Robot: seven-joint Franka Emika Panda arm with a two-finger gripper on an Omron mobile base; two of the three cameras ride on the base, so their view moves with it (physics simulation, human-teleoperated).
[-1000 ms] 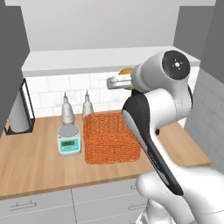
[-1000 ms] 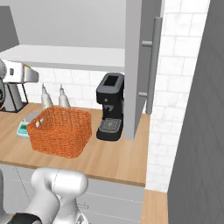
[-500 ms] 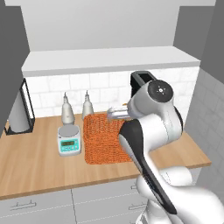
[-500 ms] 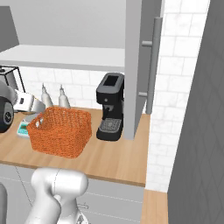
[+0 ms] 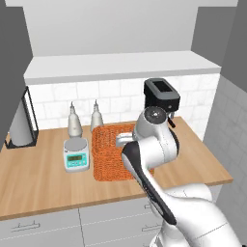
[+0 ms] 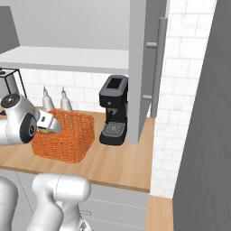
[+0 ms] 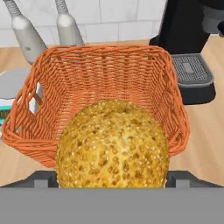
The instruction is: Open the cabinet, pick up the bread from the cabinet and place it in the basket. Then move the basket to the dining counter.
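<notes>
The arm has come down from the open cabinet (image 6: pixel 143 67) in the last second, and its gripper (image 7: pixel 113 177) now hangs over the near rim of the orange basket (image 5: pixel 112 153), which stands on the wooden counter (image 5: pixel 34 176) between the small scale (image 5: pixel 76 156) and the black coffee machine (image 6: pixel 114 116). The jaws are closed on the bread (image 7: pixel 113 144), a round seeded golden roll held above the basket's hollow and not yet inside it. Judged from this, the carry is nearly done and only the release remains, with the basket's move to the dining counter still ahead. The fingertips themselves are hidden behind the roll, and from the base cameras the bread is barely discernible.
</notes>
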